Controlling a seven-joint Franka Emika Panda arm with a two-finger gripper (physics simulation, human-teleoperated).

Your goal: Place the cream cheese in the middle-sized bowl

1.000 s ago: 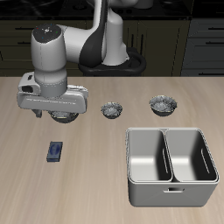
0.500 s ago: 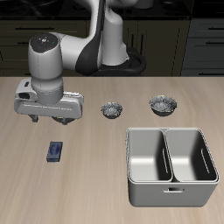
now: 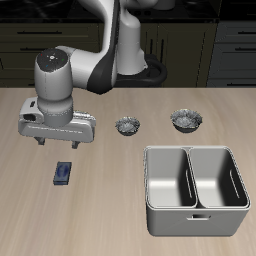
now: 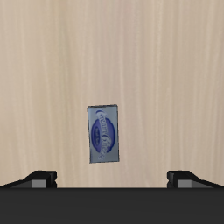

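Pale wood tabletop [image 3: 100, 200] carries the cream cheese [image 3: 64, 173] at lower left, just frontward of the spread, empty gripper [image 3: 59, 143], its long axis crossing the finger line.

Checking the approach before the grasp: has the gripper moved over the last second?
Yes. The gripper has come down and toward the table's front edge, closer to the cream cheese, which lies where it was.

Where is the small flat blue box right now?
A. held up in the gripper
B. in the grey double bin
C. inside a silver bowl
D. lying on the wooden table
D: the small flat blue box lies flat on the wooden table, with the open gripper above it.
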